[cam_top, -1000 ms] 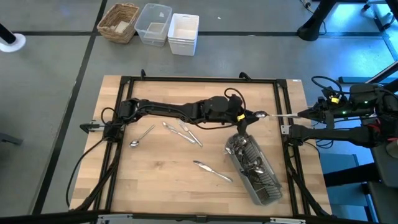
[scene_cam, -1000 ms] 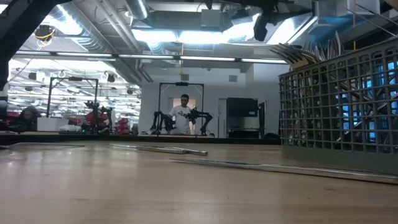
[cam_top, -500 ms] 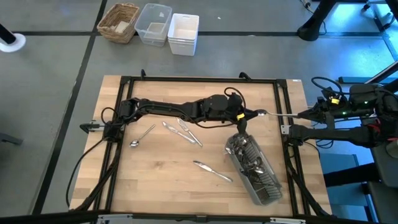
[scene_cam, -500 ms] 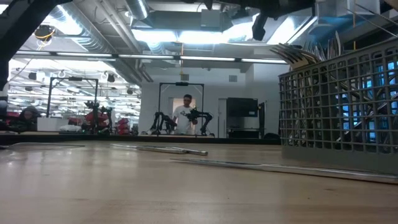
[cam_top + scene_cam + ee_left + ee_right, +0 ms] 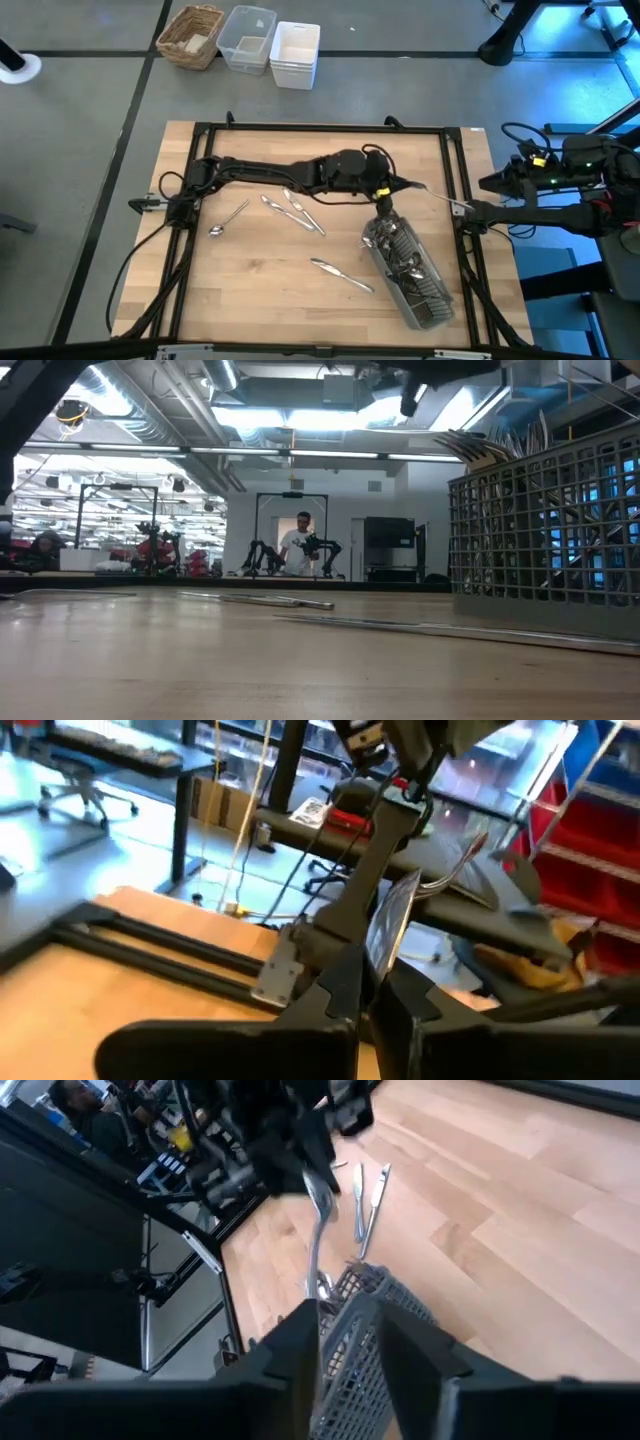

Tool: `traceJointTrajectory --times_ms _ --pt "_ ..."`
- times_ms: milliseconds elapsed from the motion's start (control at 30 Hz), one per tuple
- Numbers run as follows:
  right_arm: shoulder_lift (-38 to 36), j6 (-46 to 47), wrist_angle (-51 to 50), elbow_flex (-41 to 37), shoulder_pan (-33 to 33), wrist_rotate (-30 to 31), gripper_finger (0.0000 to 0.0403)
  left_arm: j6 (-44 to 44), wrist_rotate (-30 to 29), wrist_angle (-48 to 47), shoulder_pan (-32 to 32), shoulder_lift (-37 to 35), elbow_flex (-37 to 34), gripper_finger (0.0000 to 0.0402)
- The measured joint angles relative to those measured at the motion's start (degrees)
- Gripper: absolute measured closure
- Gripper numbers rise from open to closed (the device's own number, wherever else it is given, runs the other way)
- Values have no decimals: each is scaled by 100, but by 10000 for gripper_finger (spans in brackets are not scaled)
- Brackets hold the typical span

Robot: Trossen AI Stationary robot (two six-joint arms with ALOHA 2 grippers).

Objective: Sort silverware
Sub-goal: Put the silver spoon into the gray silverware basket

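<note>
Wooden boards made the table (image 5: 250, 270), with a black frame around it. We saw the left arm stretched far across the middle, and the left gripper (image 5: 392, 187) was shut tight on a spoon (image 5: 432, 194) just above the grey caddy (image 5: 408, 270). The right gripper (image 5: 487, 183) sat at the table's right edge, near the spoon's far end; its fingers were slightly apart. From above we saw loose silverware: a spoon (image 5: 228, 217), two pieces (image 5: 295, 211) close together, and a knife (image 5: 341, 274). From table height we saw forks (image 5: 500, 445) sticking out of the caddy and a person (image 5: 299, 547) far off. Both wrist views showed the shiny spoon (image 5: 392, 923) between the fingers (image 5: 340, 990).
</note>
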Motion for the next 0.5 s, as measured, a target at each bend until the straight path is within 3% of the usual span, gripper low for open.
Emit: traceJointTrajectory --times_ms 167,500 --pt "0 -4 -7 0 0 -99 272 867 51 -702 26 -389 11 400" --pt "-2 -11 -20 0 2 -132 270 3718 133 -2394 -521 -1310 13 400"
